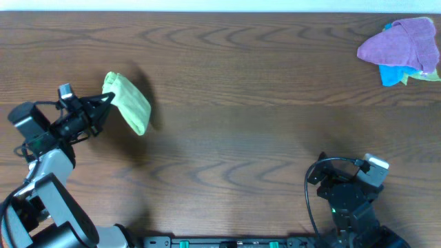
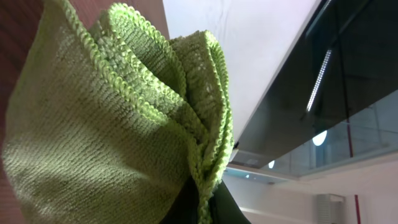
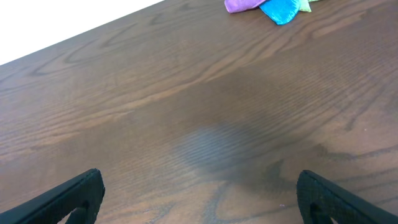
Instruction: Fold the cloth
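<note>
left tool pinching the green cloth, right tool spread over bare wood

the left tool (image 1: 105, 100) was pressed together on the lime-green square microfibre cloth (image 1: 129, 103), pinching it by a gathered edge. the cloth sat right at that tool's tip and stretched away ahead of it as a narrow, bunched bundle. from the left wrist view the cloth (image 2: 106, 137) filled most of the picture. several stitched hems were crowded together in soft folds just where the tool gripped. a faint shadow lay on the dark brown wood-grain surface (image 1: 241, 83) just past the far side of the bundle. whether any part of the cloth touched the surface could not be told.

the right tool (image 3: 199, 196) was spread wide, nothing between its two dark fingers (image 3: 74, 196), only bare wood grain below and ahead of it. far ahead of that tool and off to its right, a crumpled purple cloth (image 1: 403, 41) lay on top of a bright blue cloth (image 1: 393, 74). both were well apart from either tool.
</note>
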Robot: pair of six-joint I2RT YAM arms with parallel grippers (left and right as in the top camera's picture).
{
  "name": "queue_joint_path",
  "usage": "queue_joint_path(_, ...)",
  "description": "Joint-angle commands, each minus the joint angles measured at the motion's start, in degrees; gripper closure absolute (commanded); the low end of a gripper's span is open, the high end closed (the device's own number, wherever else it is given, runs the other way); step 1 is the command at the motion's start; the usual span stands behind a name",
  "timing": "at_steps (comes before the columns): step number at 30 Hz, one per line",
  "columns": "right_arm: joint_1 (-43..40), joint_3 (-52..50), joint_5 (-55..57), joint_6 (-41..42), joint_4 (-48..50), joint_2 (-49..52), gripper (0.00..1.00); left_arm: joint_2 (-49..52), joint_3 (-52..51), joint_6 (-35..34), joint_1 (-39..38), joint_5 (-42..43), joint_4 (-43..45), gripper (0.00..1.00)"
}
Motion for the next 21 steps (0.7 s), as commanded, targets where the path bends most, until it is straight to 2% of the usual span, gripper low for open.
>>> queue_joint_path(1,-0.6,-0.1,0.8,0.8,-0.1,-0.3,0.01,0.1,1.3,1.4,1.9,3.9,0.8,0.94)
queue_joint_path(8,-0.6,-0.1,0.8,0.8,-0.1,-0.3,0.01,0.1,1.3,2.7,3.7,4.9,2.1,0.94)
queue_joint_path(21,-0.6,-0.1,0.8,0.8,-0.1,-0.3,0.01,0.1,1.3,9.9,6.6,5.2,2.7,0.94)
